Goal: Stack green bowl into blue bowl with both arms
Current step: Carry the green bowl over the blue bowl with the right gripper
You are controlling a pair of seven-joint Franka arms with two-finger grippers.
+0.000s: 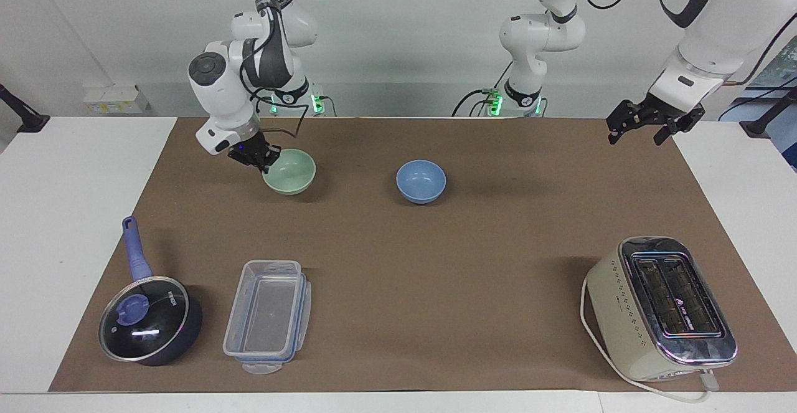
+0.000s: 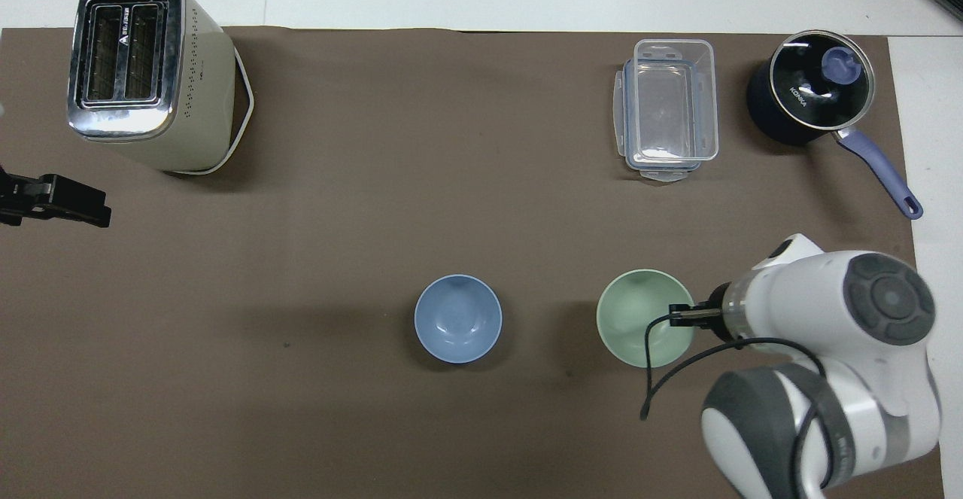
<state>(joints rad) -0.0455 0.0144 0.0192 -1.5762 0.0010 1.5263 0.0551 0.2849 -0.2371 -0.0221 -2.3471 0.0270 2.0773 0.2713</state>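
My right gripper is shut on the rim of the pale green bowl and holds it a little above the brown mat; it also shows in the overhead view at the edge of the green bowl. The blue bowl sits on the mat near the middle, beside the green bowl toward the left arm's end, and shows in the overhead view too. My left gripper waits in the air over the mat's edge at the left arm's end, its fingers apart and empty.
A cream toaster stands farther from the robots at the left arm's end. A clear plastic container and a dark pot with a blue handle stand farther from the robots at the right arm's end. The brown mat covers the table.
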